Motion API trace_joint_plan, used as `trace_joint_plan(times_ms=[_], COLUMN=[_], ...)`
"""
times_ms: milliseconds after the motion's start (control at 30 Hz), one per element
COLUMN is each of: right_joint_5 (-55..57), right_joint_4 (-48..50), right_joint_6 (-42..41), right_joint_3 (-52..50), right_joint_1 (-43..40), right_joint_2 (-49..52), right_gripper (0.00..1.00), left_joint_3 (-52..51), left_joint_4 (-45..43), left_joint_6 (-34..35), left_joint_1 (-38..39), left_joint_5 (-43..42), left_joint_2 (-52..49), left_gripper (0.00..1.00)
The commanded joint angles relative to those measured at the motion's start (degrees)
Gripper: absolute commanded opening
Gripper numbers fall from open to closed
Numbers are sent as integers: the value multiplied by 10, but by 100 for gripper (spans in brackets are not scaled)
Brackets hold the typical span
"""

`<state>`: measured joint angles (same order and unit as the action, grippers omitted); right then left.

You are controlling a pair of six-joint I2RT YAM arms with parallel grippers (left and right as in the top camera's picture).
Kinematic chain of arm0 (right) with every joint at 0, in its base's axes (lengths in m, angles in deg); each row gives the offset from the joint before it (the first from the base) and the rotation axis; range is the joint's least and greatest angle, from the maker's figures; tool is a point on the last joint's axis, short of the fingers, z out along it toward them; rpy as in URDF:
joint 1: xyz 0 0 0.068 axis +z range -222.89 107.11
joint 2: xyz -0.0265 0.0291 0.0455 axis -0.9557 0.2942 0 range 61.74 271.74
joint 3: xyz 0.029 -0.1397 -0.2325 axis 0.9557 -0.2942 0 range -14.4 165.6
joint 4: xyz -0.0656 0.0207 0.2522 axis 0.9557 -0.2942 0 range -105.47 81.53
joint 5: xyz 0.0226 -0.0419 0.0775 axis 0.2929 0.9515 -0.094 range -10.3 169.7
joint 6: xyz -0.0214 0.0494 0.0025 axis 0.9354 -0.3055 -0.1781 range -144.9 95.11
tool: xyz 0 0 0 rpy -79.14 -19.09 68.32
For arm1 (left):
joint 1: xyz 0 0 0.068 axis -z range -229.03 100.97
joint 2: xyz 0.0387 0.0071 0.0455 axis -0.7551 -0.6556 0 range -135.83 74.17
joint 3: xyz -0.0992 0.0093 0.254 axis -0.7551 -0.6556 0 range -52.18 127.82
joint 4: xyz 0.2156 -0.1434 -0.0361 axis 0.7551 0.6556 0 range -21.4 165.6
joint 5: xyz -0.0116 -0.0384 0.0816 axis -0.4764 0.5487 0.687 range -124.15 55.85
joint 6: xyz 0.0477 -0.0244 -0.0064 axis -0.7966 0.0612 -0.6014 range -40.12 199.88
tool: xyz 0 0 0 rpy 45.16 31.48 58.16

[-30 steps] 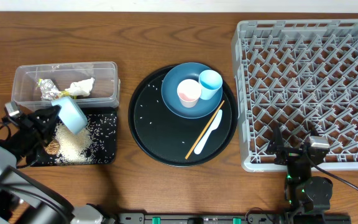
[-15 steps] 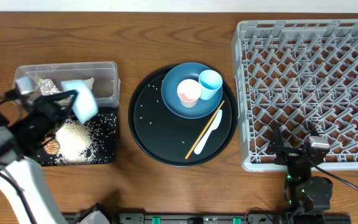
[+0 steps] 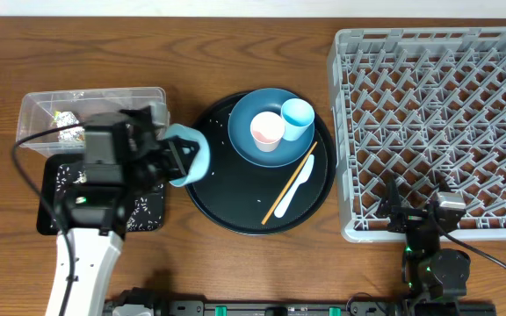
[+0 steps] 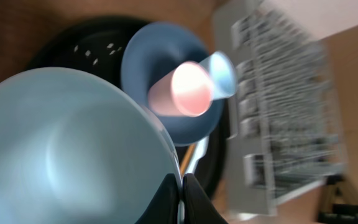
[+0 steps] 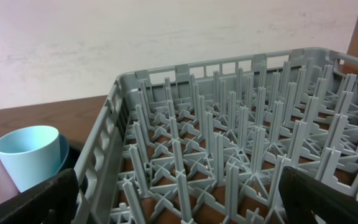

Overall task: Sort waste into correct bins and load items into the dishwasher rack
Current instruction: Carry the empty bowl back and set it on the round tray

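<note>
One item is on the move: the pale bowl (image 3: 191, 156), a second ago tipped over the flat black tray (image 3: 152, 218) at the left of the overhead frame, has swung rightwards and now hangs over the left rim of the round black tray (image 3: 222, 211), just left of centre; the left pincer (image 4: 179, 198) is clenched on the bowl's rim, and in the wrist view the hollow looks empty; loose rice grains (image 3: 143, 204) speckle the flat black tray beside the arm, so the emptying step seems done and the bowl is likely bound for the round black tray; the dishwasher rack (image 3: 437, 105) filling the right of the frame holds nothing yet.

The right pincer (image 3: 418, 213) sits released, jaws wide, at the rack's lower edge, grasping nothing; the dark blue dish (image 3: 244, 118) lies at the upper right of the round tray, with the pink cup (image 3: 266, 132) and light blue cup (image 3: 297, 116) standing in it; the wooden chopstick (image 3: 281, 195) and white knife (image 3: 299, 186) lie just below; the snack wrapper (image 3: 66, 118) rests in the clear tub (image 3: 33, 107) at upper left.
</note>
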<state>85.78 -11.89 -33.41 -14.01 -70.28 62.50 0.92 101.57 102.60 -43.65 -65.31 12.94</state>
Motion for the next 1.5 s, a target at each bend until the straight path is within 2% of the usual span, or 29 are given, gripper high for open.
trace_joint_plan(times_ms=[0,133,367,700,1000,1067,1100,1133,1167,1333,1467], right_joint_5=[6,6,6,5,5,6,6,6,6,6,6], right_joint_4=[-2,-2,-2,-2,-2,-2,-2,-2,-2,-2,-2], right_joint_6=[7,7,7,7,7,7,7,7,7,7,7], right_joint_3=[-1,-1,-1,-1,-1,-1,-1,-1,-1,-1,-1], right_joint_1=[5,5,5,5,5,5,5,5,5,5,5], right_joint_2=[0,0,0,0,0,0,0,0,0,0,0], right_gripper=[99,99,99,99,99,99,99,99,99,99,99], left_joint_3=[11,11,11,10,10,10,10,10,10,10,14], left_joint_4=[6,21,19,-3,-38,-40,-39,-38,-37,-38,-37], left_joint_6=[-5,-11,-30,-46,-62,-62,-62,-62,-62,-62,-62], left_joint_1=[61,127,186,197,224,227,227,227,227,227,226], left_joint_5=[150,213,233,233,233,233,233,233,233,233,233], left_joint_2=[-16,-52,-142,-212,-229,-230,-230,-230,-230,-229,-214], left_gripper=[6,6,6,9,10,14,22,44,56,70,72])
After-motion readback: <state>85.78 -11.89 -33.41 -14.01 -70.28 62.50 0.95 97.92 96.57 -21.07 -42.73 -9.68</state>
